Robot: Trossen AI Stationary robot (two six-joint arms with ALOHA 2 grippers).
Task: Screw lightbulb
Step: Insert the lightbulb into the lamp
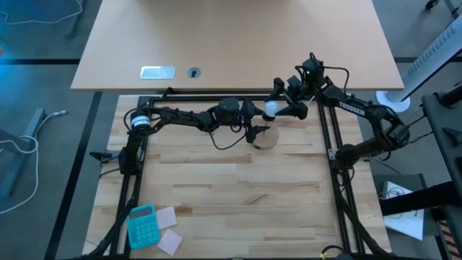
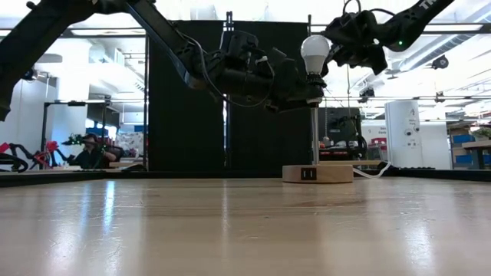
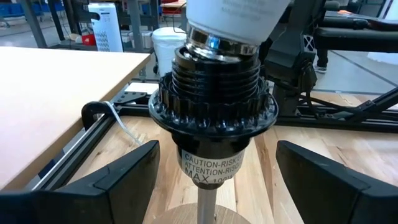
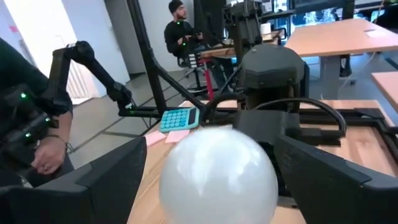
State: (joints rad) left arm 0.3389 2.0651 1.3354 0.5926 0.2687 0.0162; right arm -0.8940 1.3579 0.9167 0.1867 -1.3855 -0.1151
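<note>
Lightbulb (image 2: 315, 50) sits in black socket (image 3: 213, 109) atop wooden stand (image 2: 317, 173), far side of tabletop (image 1: 238, 180). We see right end effector (image 4: 211, 177) w/ fingers spread around bulb; left end effector (image 3: 214, 180) open astride socket, gripping nothing.

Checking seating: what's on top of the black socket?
The lightbulb stands in the black socket, its metal base partly showing above the rim. The threads lower down are hidden inside.
</note>
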